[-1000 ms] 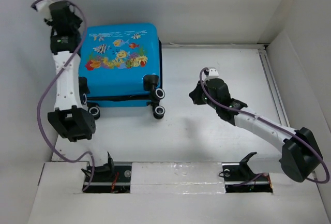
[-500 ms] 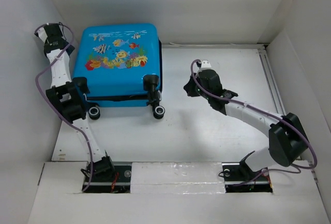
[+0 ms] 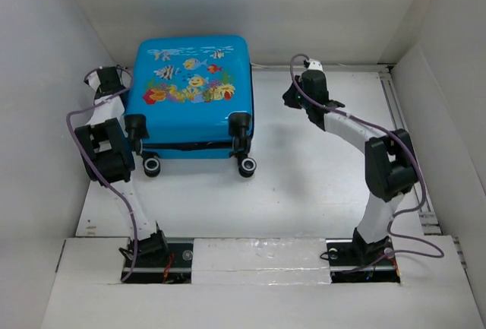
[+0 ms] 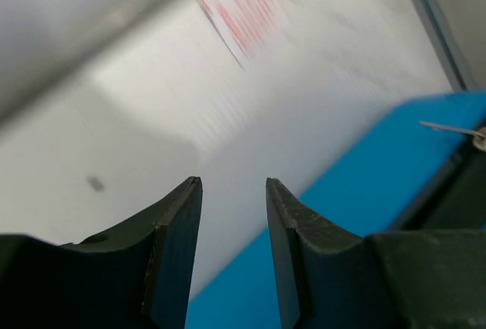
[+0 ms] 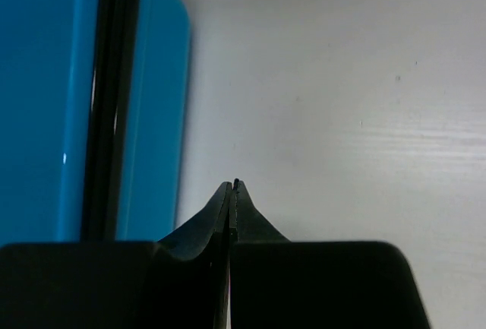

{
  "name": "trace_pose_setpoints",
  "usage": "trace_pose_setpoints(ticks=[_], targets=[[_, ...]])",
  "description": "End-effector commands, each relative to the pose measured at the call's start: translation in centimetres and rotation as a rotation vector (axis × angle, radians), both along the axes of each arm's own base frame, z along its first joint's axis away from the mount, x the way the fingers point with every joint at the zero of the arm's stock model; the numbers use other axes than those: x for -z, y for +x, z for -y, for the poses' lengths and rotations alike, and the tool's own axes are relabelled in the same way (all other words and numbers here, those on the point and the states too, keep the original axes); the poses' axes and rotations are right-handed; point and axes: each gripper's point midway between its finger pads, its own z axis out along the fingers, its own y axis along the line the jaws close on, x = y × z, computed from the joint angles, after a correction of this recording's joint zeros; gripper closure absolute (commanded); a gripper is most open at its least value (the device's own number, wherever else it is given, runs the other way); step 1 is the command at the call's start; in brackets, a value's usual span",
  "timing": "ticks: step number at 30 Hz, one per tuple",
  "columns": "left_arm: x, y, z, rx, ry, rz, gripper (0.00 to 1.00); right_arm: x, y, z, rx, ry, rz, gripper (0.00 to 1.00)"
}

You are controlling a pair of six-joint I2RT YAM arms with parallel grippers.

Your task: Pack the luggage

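The luggage is a bright blue hard-shell suitcase lying shut with its cartoon fish face up, its wheels toward me. My left gripper is at its far left edge. In the left wrist view the gripper is open and empty, with the blue shell just below and to the right. My right gripper is off the suitcase's right side, apart from it. In the right wrist view the gripper is shut on nothing, and the blue shell with its dark zip seam fills the left.
White walls close in the table on the left, back and right; the left wall is close behind my left gripper. The suitcase's wheels stick out at its near edge. A metal rail runs along the table's right side.
The suitcase has shifted right. My left gripper has come down to its left edge. My right arm has swung back toward the suitcase's far right corner.
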Motion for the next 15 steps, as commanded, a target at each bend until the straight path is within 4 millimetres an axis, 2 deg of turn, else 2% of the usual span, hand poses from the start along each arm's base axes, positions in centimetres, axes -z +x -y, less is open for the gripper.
trace_pose_setpoints(ticks=[1, 2, 3, 5, 6, 7, 8, 9, 10, 11, 12, 13, 14, 15], targets=[[-0.8, -0.3, 11.9, 0.247, -0.134, 0.046, 0.65, -1.4, 3.1, -1.7, -0.039, 0.078, 0.04, 1.0], [-0.6, -0.8, 12.4, 0.252, -0.13, 0.038, 0.65, -1.3, 3.3, -2.5, -0.056, 0.082, 0.04, 1.0], [0.6, -1.5, 13.0, 0.26, -0.137, 0.012, 0.65, -1.0, 3.3, -4.0, -0.086, 0.083, 0.031, 1.0], [1.0, -2.2, 14.2, 0.277, -0.132, 0.005, 0.65, -0.4, 2.9, -5.0, -0.094, 0.083, 0.019, 1.0], [0.5, -2.5, 15.9, 0.31, -0.129, 0.016, 0.65, -0.4, 2.8, -5.2, -0.085, 0.076, 0.022, 1.0], [1.7, -3.6, 16.7, 0.32, -0.125, -0.006, 0.65, 0.6, 2.2, -5.6, -0.091, 0.076, -0.001, 1.0], [1.7, -4.1, 17.6, 0.314, -0.134, 0.0, 0.66, 0.4, 1.9, -5.2, -0.076, 0.07, 0.003, 1.0], [0.6, -4.6, 19.2, 0.334, -0.132, 0.028, 0.66, 0.6, 1.6, -4.9, -0.067, 0.064, -0.002, 1.0], [1.6, -5.9, 19.8, 0.332, -0.139, 0.013, 0.66, 1.9, 0.6, -4.4, -0.066, 0.051, -0.031, 1.0], [1.6, -6.5, 20.5, 0.333, -0.152, 0.022, 0.66, 0.7, 0.1, -4.2, -0.067, 0.061, -0.008, 1.0], [-0.1, -7.1, 21.7, 0.338, -0.169, 0.072, 0.66, 0.4, -0.2, -3.7, -0.055, 0.061, 0.005, 1.0], [-0.1, -7.8, 22.1, 0.34, -0.177, 0.086, 0.66, 0.4, -0.8, -3.1, -0.044, 0.043, 0.009, 1.0], [1.1, -9.3, 22.2, 0.34, -0.195, 0.082, 0.66, 1.3, -1.8, -2.6, -0.044, 0.036, -0.006, 1.0], [1.1, -10.2, 22.9, 0.352, -0.209, 0.089, 0.66, -0.3, -2.3, -2.1, -0.036, 0.035, 0.025, 1.0]])
